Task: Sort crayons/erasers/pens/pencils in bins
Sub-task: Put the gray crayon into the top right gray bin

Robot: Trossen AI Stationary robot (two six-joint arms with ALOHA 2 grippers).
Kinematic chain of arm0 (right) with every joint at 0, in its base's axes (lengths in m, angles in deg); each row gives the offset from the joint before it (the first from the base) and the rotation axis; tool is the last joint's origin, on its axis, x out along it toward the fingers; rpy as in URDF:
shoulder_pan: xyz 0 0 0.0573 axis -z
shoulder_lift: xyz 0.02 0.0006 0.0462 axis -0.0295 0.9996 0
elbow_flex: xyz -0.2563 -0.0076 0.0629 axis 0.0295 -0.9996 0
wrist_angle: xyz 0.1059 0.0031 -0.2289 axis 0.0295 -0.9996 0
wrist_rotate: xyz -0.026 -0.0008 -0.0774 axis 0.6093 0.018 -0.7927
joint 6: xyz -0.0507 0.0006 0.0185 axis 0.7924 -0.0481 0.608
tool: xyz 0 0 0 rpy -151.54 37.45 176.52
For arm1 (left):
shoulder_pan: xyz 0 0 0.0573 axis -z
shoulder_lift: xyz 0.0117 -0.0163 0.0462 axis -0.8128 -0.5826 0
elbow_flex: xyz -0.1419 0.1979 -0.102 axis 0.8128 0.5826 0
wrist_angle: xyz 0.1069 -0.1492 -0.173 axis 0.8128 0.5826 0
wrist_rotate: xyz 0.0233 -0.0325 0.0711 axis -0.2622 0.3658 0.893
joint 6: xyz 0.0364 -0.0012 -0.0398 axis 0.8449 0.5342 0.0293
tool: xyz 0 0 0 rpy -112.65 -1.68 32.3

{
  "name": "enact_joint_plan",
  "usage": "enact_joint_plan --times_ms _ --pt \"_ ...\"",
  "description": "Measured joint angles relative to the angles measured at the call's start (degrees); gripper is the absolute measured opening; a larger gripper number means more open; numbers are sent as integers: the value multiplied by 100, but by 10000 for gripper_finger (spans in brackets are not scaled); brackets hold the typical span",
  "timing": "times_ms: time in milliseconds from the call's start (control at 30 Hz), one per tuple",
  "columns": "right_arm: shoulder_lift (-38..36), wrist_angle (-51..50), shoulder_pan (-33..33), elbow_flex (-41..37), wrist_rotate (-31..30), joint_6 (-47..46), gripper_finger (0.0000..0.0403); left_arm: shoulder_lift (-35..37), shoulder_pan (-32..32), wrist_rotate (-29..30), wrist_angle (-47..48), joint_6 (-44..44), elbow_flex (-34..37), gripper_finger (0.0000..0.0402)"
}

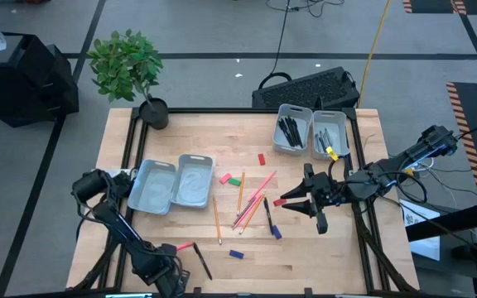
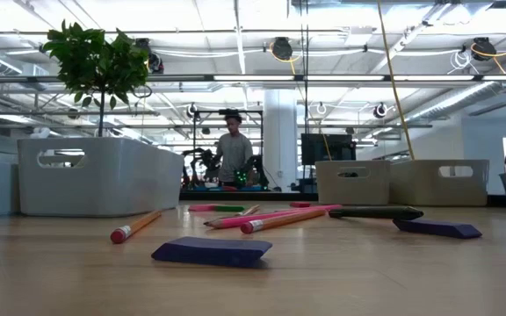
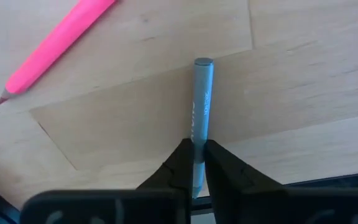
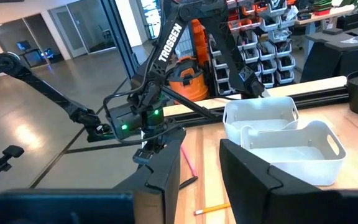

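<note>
My left tool [image 3: 194, 163] clamps a grey-blue stick [image 3: 201, 115], its lower end hidden between the fingers; right tool [image 4: 197, 171] hangs apart.

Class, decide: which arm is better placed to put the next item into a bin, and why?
Left, probably. The left gripper is shut on a grey stick at the table's near edge; the right gripper is open, holding nothing, to the right of the loose pencils.

Pencils [image 1: 249, 203] mid-table, bins [image 1: 172, 183] left, right end effector [image 1: 307, 201] beside
</note>
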Motion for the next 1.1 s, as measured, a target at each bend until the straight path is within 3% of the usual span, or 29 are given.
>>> enact_joint_plan --times_ms 167,333,467,733,867,933,1100 --pt "0 -12 0 0 14 -127 105 14 -7 74 24 250 3 13" --pt "0 -41 0 -2 174 -310 105 192 -19 198 74 627 19 24" --pt "0 -17 -38 -2 589 -506 105 490 -38 610 332 644 58 28" --pt "197 -217 -246 -34 590 -637 105 1402 -149 2024 328 1256 26 29" --pt "487 -133 -365 -244 499 -756 105 1671 -355 3081 59 2257 26 30" --pt "684 -37 -452 -326 152 -758 105 1747 -470 3727 -377 3022 22 30" --pt "1332 65 -598 -553 -928 -732 105 1779 -801 5091 -2259 5935 22 30"
